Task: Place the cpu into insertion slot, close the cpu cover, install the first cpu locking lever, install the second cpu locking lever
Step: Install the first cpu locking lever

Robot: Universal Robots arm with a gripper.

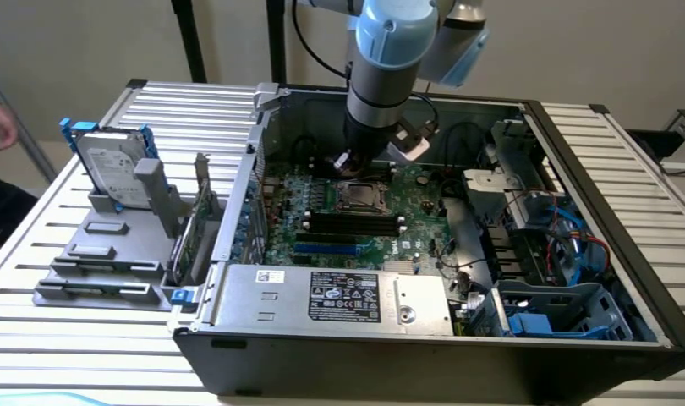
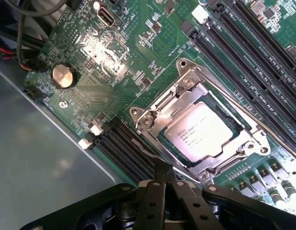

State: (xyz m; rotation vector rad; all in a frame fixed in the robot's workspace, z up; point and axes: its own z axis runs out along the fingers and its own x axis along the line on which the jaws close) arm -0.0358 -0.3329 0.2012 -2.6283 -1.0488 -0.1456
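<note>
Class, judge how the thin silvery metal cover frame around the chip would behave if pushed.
The silvery metal cover frame is probably stiff, being pressed metal. It likely resists sliding, seemingly pinned by screws. Its glossy finish may be slippery.

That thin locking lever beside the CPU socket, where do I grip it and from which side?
Grip the locking lever at its end beside the shut gripper. Likely come from above on the side away from the cpu cover: the rod lies low along the cover's edge, which crowds its inner side.
</note>
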